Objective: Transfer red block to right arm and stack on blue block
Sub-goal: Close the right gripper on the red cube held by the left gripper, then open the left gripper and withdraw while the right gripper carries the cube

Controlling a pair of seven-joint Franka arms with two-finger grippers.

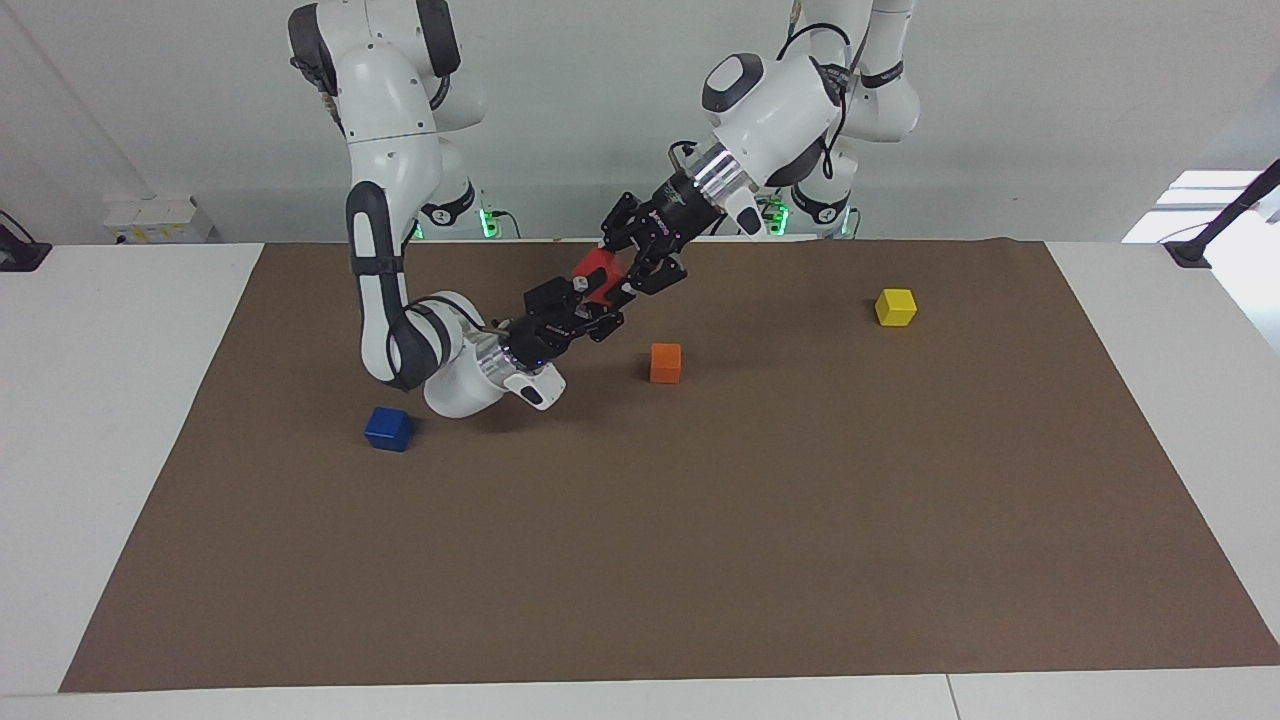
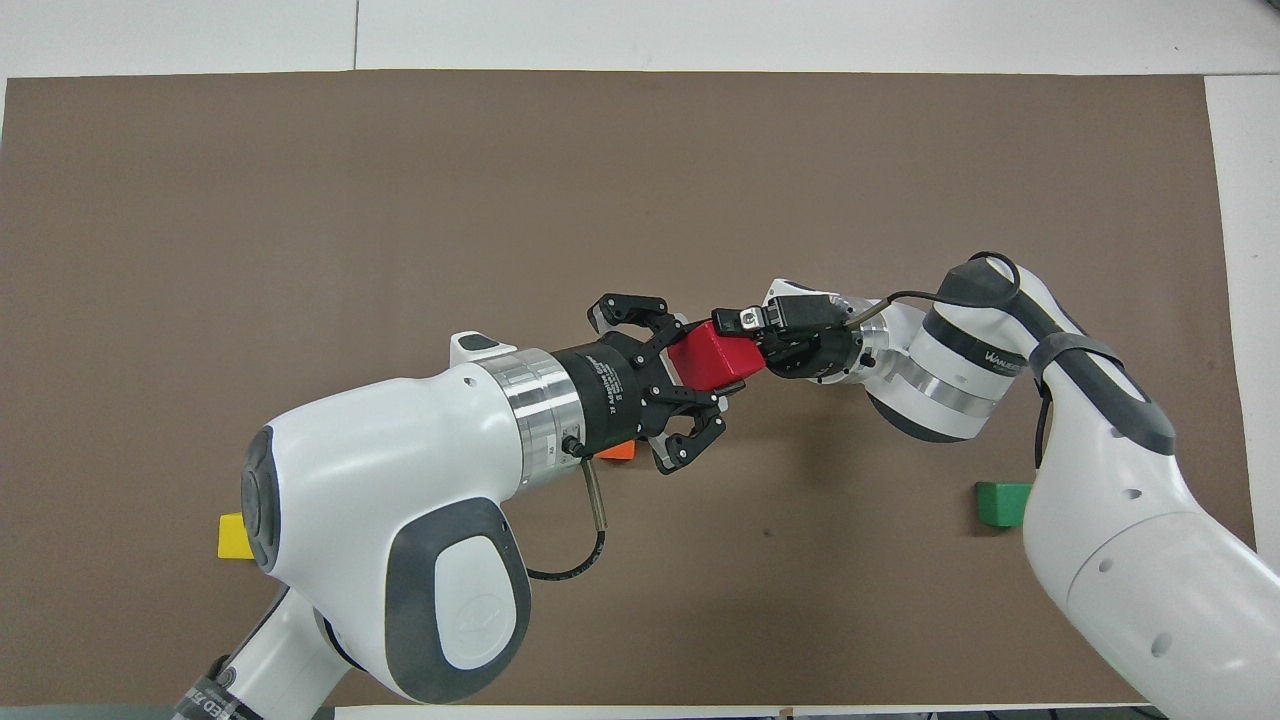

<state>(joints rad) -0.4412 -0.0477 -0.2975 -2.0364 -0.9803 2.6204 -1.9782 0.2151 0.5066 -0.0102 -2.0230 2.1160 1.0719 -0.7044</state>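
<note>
The red block (image 1: 598,272) (image 2: 712,358) is held up in the air over the brown mat, between both grippers. My left gripper (image 1: 620,265) (image 2: 705,362) reaches in from the left arm's end, its fingers on two sides of the block. My right gripper (image 1: 592,298) (image 2: 762,342), with a small blue light, meets it from the right arm's end and is closing on the block's other end. The blue block (image 1: 388,428) sits on the mat toward the right arm's end, beside the right arm's wrist. It is hidden under that arm in the overhead view.
An orange cube (image 1: 665,362) (image 2: 616,451) lies on the brown mat (image 1: 700,560) just under the left gripper. A yellow cube (image 1: 895,307) (image 2: 235,537) lies toward the left arm's end. A green cube (image 2: 1000,503) shows beside the right arm.
</note>
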